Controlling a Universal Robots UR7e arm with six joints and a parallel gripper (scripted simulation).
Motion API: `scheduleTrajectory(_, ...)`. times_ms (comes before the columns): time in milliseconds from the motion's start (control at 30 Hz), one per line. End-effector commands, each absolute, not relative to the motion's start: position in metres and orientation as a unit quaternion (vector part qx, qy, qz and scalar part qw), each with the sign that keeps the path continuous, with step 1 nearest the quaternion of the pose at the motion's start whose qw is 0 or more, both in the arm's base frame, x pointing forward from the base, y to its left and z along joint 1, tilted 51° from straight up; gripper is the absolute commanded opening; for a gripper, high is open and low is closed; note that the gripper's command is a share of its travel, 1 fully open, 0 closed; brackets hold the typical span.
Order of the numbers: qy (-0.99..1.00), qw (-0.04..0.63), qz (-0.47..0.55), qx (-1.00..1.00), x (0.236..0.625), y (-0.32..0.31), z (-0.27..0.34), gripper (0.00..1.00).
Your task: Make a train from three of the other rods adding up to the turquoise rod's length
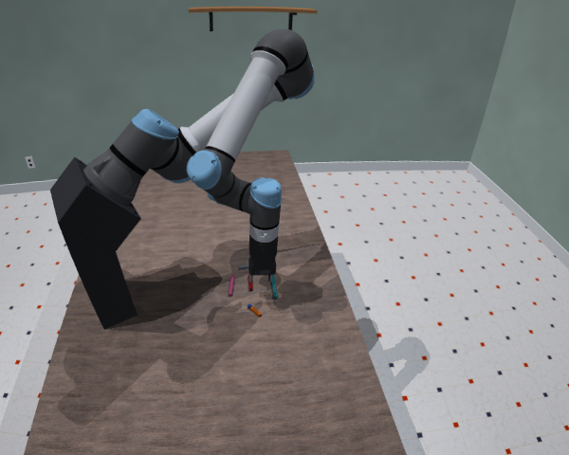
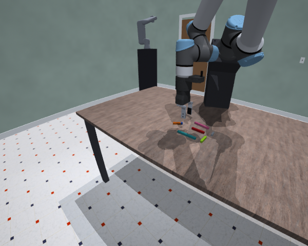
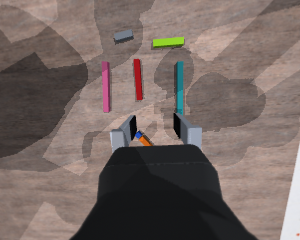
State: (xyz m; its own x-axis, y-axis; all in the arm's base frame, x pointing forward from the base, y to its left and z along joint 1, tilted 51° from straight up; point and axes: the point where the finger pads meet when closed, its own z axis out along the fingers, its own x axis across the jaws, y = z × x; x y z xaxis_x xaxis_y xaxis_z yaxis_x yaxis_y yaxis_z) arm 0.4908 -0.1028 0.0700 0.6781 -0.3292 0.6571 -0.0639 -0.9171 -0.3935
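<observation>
My gripper (image 1: 260,278) (image 2: 186,114) (image 3: 154,121) is open and empty, above the table. The blue rod (image 1: 249,306) (image 2: 181,123) (image 3: 138,134) and the orange rod (image 1: 255,311) (image 2: 176,123) (image 3: 146,141) lie end to end with no gap that I can see; the gripper body partly hides the orange one in the wrist view. The lime rod (image 2: 203,139) (image 3: 168,42) lies crosswise at the top of the wrist view, beside the grey rod (image 2: 212,134) (image 3: 123,36). The turquoise rod (image 1: 274,288) (image 2: 186,134) (image 3: 180,85) lies flat, apart from the others.
The red rod (image 1: 250,283) (image 2: 197,130) (image 3: 138,80) lies between the turquoise rod and the pink rod (image 1: 231,285) (image 2: 201,125) (image 3: 106,87), roughly parallel to both. The table's edge runs down the right side of the wrist view. Arm shadows cross the table.
</observation>
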Motion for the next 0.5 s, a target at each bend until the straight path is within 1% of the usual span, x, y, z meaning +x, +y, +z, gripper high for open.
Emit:
scheduleTrajectory(0,0.184,0.195,-0.371,-0.889,0.497,-0.092,0.077,1.0)
scheduleTrajectory(100,0.229,0.213,-0.361,-0.879,0.5,-0.084,0.081,1.0)
scheduleTrajectory(167,0.229,0.213,-0.361,-0.879,0.5,-0.084,0.081,1.0)
scheduleTrajectory(467,0.362,0.265,-0.324,-0.833,0.51,-0.064,0.094,1.0)
